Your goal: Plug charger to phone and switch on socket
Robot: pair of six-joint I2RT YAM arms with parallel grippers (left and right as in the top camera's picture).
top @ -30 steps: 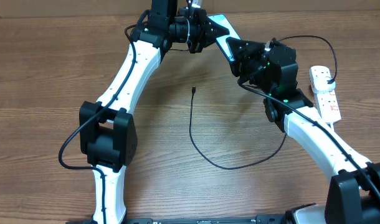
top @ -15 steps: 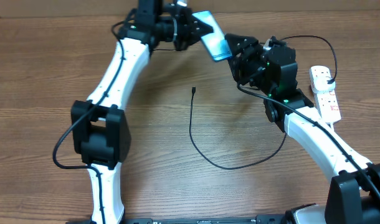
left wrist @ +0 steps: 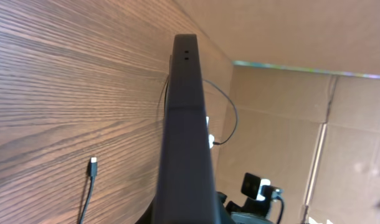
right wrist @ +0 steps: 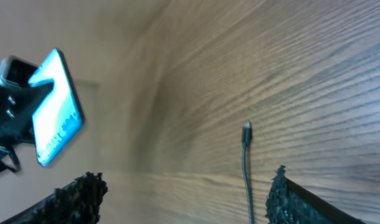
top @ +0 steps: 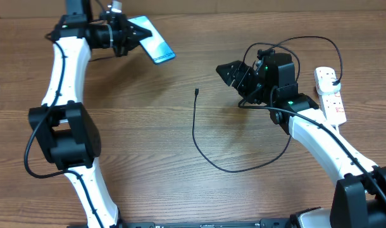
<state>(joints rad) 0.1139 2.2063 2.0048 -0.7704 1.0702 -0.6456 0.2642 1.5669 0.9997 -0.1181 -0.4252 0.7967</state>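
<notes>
My left gripper (top: 124, 35) is shut on the phone (top: 152, 39) and holds it in the air over the table's far left, light blue screen up and tilted. The left wrist view shows the phone's dark edge (left wrist: 185, 118), which hides the jaws. My right gripper (top: 233, 74) is open and empty, a little right of the charger's connector tip (top: 197, 92). In the right wrist view the tip (right wrist: 246, 132) lies between my fingers (right wrist: 84, 194), and the phone (right wrist: 53, 124) is far left. The thin black cable (top: 199, 142) loops across the table and up to the socket (top: 330, 96).
The white power strip lies at the right edge with a black plug (top: 335, 81) in it. The cable passes under my right arm (top: 319, 136). A brown cardboard wall stands behind the table (left wrist: 283, 37).
My left arm has swung far to the left, carrying the phone away from the right gripper. The right gripper has dropped a little toward the cable tip and stands open.
</notes>
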